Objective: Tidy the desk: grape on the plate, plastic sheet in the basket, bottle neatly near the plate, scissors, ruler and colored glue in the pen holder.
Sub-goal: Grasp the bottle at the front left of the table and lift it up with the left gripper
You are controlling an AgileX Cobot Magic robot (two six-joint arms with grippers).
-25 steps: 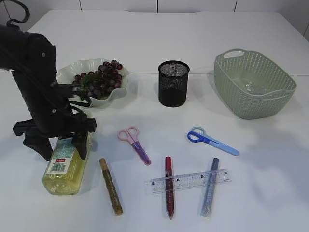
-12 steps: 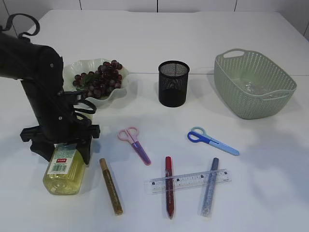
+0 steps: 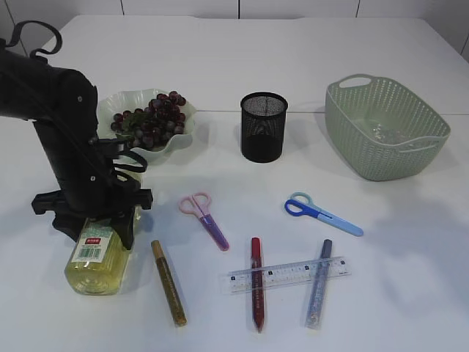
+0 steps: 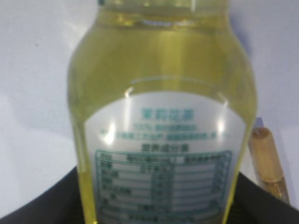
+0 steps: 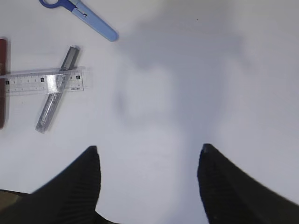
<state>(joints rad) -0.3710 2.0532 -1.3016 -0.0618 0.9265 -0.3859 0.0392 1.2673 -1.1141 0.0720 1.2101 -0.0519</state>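
Yellow-liquid bottle lying flat on the surface at eight o'clock, straddled by left tool for lifting, grip unconfirmed; right tool spread, empty.

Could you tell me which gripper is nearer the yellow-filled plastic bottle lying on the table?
Left. The left gripper straddles the yellow-filled plastic bottle; the right gripper hangs open above bare table far to its right.

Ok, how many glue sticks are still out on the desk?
3, all lying flat at the front: gold glue beside the bottle, red glue and silver glue both under the ruler. None seems hidden.
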